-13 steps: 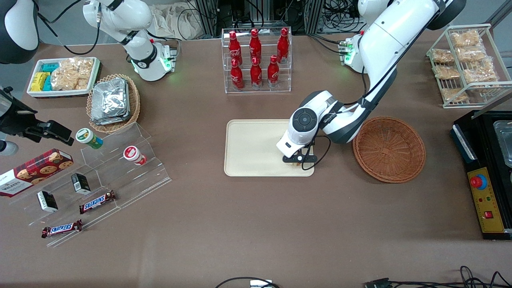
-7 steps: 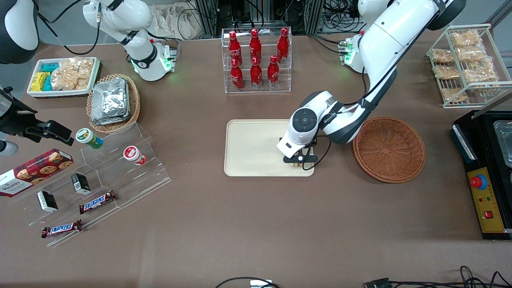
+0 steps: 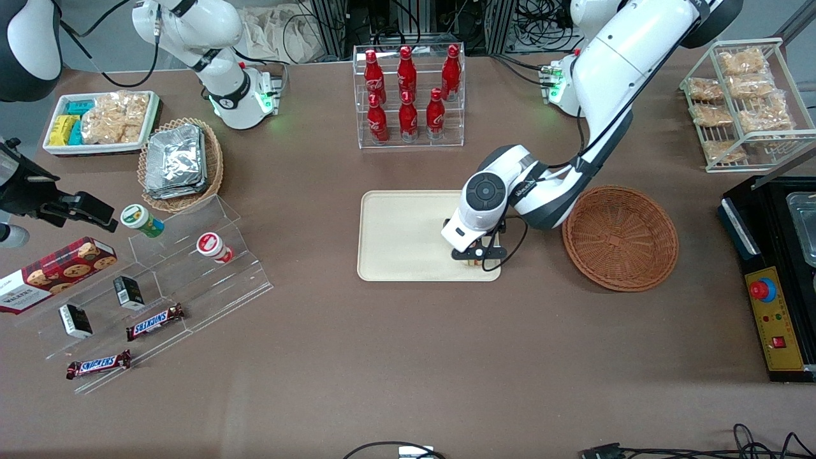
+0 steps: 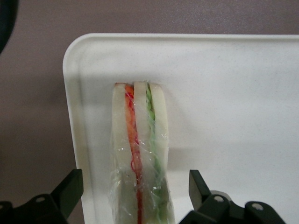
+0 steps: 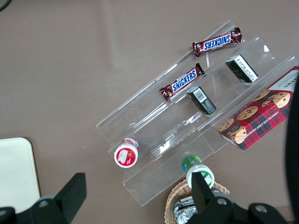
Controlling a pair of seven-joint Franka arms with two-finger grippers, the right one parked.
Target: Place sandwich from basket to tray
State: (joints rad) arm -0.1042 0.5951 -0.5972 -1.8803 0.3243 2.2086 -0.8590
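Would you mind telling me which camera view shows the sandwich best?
The left wrist view: the sandwich fills it, standing on the tray between the open gripper fingers, red and green filling plain. In the front view only a sliver peeks out under the gripper. The right wrist view shows none of it.

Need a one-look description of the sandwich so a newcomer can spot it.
Find the cream tray mid-table, in front of the rack of red bottles. The sandwich lies on the tray near the corner closest to the empty brown basket, between the open fingers of the gripper. It is the only wrapped white bread wedge, with red and green filling stripes.
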